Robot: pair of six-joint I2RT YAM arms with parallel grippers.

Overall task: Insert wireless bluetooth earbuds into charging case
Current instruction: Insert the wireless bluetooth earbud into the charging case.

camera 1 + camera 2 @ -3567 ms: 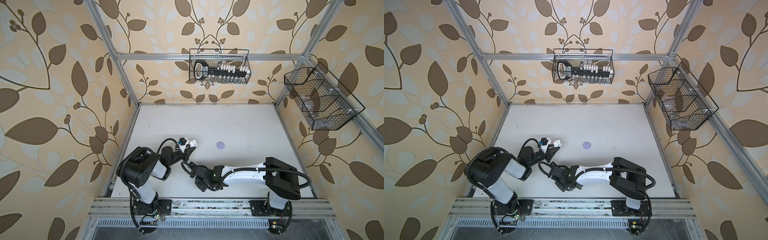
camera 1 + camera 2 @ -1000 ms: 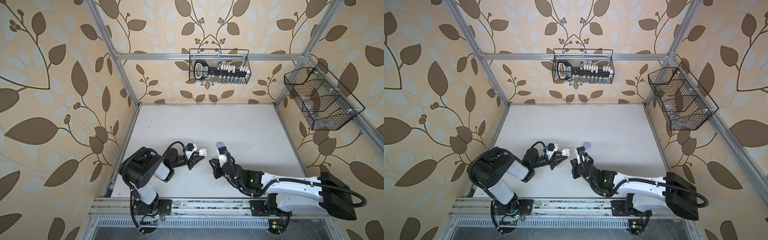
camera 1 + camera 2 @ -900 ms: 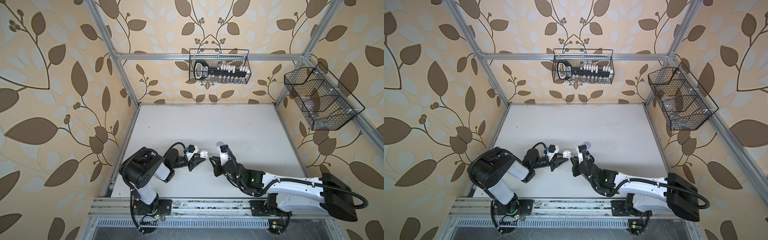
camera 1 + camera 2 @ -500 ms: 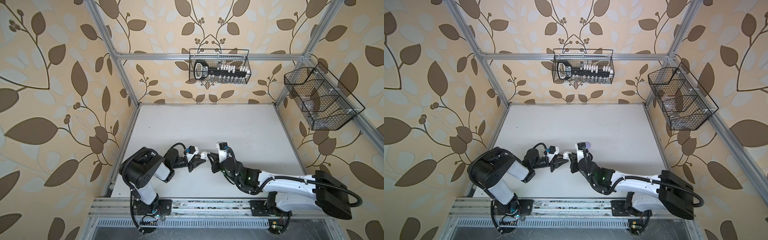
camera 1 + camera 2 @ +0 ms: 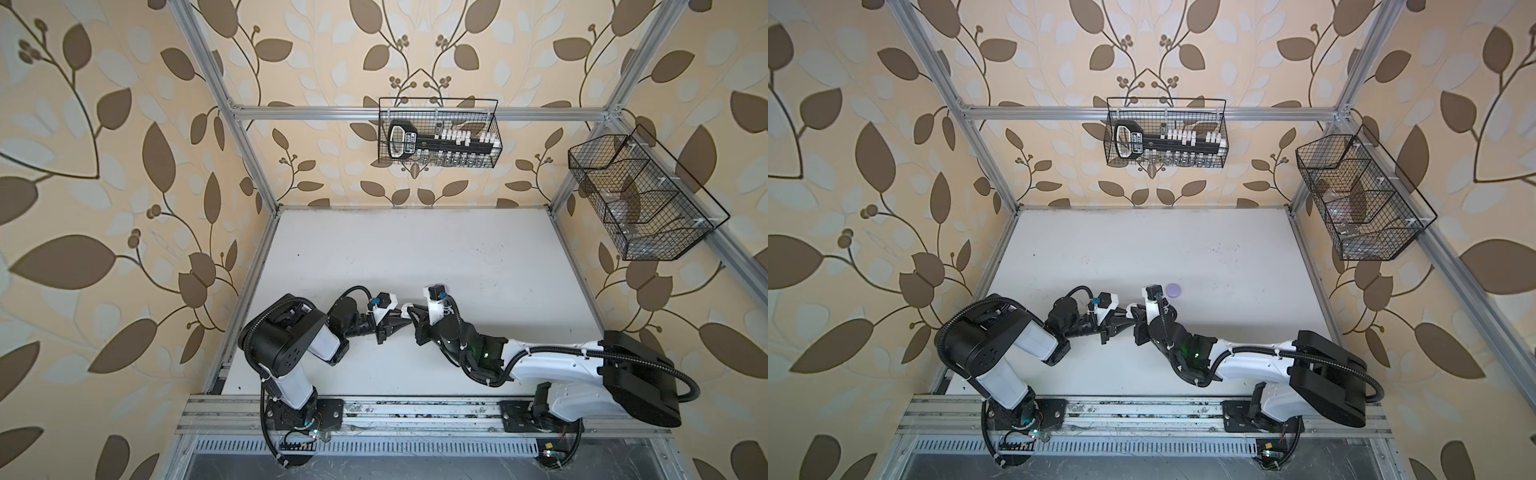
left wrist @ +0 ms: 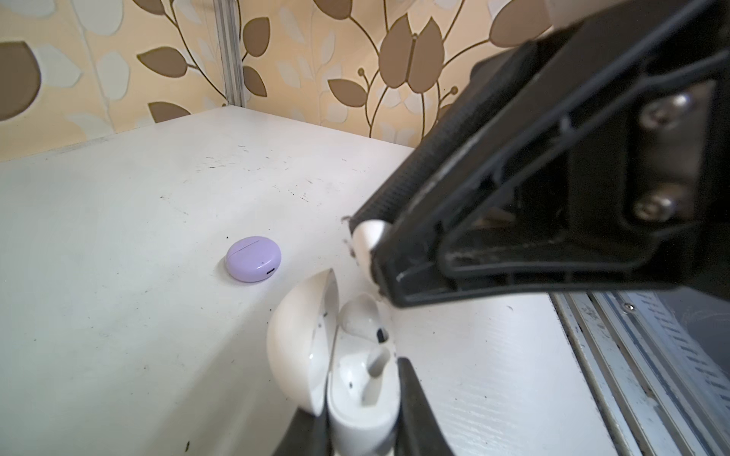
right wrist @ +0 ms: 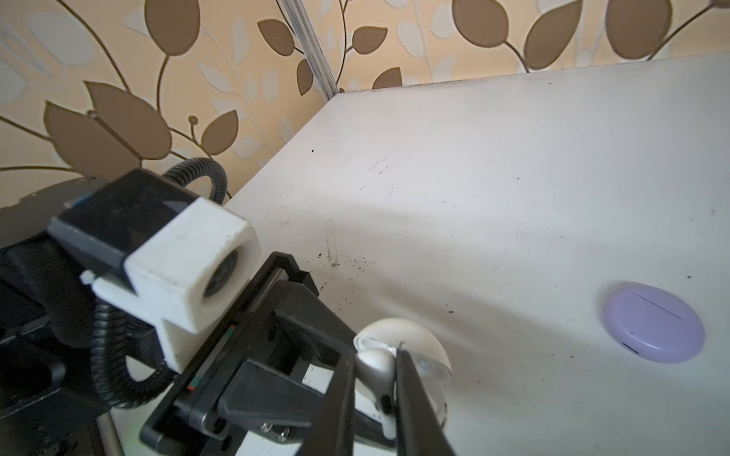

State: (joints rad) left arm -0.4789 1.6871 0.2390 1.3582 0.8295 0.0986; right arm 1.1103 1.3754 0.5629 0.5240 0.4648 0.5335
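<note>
While the left gripper (image 6: 361, 426) is clamped on the open white case (image 6: 355, 391), the right gripper (image 7: 375, 355) pinches a white earbud (image 6: 365, 241) just above it; a second earbud (image 6: 357, 319) sits inside. Near it lies a shut lavender case (image 6: 253, 258). Far behind it, a black tool (image 5: 405, 143) bears an unreadable label.

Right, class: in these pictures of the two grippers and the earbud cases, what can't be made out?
Lavender charging case: lid shut, contents hidden everywhere.
White earbud: mostly hidden by a finger of the right gripper, left wrist view.
White charging case: base cut off by the frame edge, left wrist view.
Back wire basket: contents too small, both top views.
</note>
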